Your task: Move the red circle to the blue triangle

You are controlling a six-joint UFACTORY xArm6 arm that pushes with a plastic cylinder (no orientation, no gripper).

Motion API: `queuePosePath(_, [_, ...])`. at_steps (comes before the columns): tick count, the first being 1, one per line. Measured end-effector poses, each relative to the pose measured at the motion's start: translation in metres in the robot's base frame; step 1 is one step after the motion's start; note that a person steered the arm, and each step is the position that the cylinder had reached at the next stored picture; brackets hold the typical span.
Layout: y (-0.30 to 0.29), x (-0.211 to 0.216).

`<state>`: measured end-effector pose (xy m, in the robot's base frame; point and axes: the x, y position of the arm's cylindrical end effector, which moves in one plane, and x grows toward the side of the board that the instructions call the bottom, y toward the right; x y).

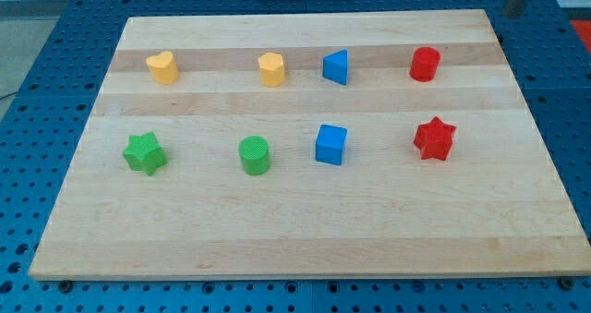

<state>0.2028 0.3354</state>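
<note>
On the counter (305,230), our red circle (425,64) stood in the top row, well apart to the view's right of the blue triangle (337,67). Our tool's tip was blurred at the view's top right; we could not tell its state.

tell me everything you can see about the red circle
The red circle is a short, upright red cylinder with a round flat top and faintly ribbed, plastic-looking sides. It stands on the wooden board in the upper row, nearest the view's right edge, right of the blue triangle and above the red star. Nothing touches it except the board. My tip does not show clearly.
</note>
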Motion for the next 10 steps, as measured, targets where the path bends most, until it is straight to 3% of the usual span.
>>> queuePosePath(3, [0.009, 0.0])
queuePosePath(5, [0.008, 0.082])
queuePosePath(7, [-0.013, 0.082])
queuePosePath(9, [-0.028, 0.136])
queuePosePath(10, [-0.063, 0.157])
